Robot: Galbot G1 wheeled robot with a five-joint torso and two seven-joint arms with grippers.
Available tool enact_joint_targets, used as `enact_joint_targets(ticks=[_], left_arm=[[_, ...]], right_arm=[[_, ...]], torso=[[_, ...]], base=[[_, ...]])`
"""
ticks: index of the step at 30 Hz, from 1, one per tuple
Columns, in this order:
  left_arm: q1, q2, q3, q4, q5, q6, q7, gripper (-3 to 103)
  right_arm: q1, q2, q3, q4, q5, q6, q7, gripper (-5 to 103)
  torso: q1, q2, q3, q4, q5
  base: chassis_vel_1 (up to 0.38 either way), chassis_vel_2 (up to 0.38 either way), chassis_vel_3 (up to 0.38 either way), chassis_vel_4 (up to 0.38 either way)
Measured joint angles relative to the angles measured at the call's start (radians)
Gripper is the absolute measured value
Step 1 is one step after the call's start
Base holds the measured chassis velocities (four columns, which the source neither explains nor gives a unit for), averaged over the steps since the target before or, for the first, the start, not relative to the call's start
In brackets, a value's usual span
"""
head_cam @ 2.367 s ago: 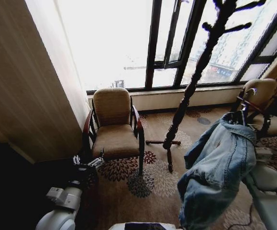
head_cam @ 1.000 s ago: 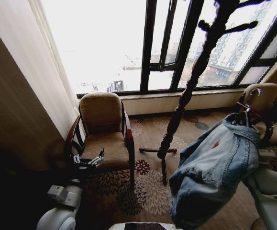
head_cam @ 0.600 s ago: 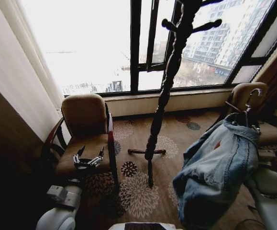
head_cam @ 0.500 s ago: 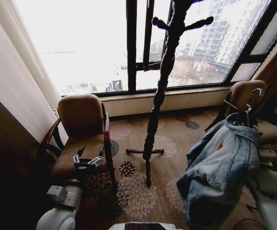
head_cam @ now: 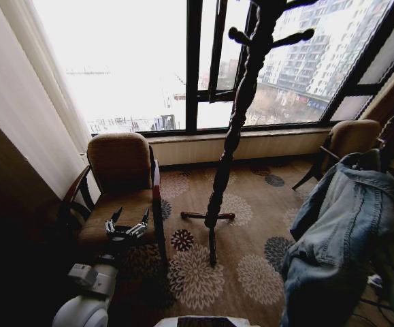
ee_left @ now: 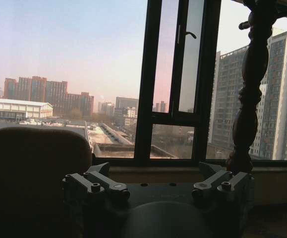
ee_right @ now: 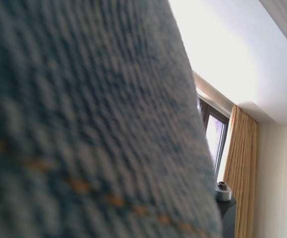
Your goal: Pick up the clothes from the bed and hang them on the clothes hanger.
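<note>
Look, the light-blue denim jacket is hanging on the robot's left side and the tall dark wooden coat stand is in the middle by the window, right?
Not quite. The light-blue denim jacket hangs on the robot's right side, not its left, as the head view shows. The tall dark wooden coat stand does stand in the middle by the window.

The light-blue washed denim jacket (head_cam: 350, 231) runs past the head view's lower edge and hides the right tool; its cloth blurs against the right wrist camera.
</note>
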Motion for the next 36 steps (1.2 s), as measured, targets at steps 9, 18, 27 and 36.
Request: enact_joint_targets(ticks=[9,18,27,36], left_arm=[[-0.001,0.004,0.000,0.001,-0.002,0.000,0.000,100],[0.005,0.002,-0.002,0.002,-0.001,-0.001,0.001,100],[0.010,-0.002,-0.005,0.004,0.003,-0.001,0.001,100],[0.024,-0.010,-0.020,0.005,0.003,-0.002,0.001,100]], right_arm=[[0.041,-0.082,0.005,-0.062,0.028,0.020,-0.016,14],[0.189,-0.196,-0.133,-0.165,0.025,0.023,-0.029,14],[0.478,-0.296,-0.398,-0.286,0.065,0.022,-0.048,14],[0.743,-0.319,-0.645,-0.421,0.080,0.033,-0.063,14]], torso=[[0.000,0.000,0.000,0.0006,-0.0013],[0.000,0.000,0.000,0.0002,-0.0006],[0.000,0.000,0.000,0.0004,-0.0011],[0.000,0.000,0.000,0.0004,-0.0008]], base=[[0.000,0.000,0.000,0.000],[0.000,0.000,0.000,0.000],[0.000,0.000,0.000,0.000],[0.000,0.000,0.000,0.000]])
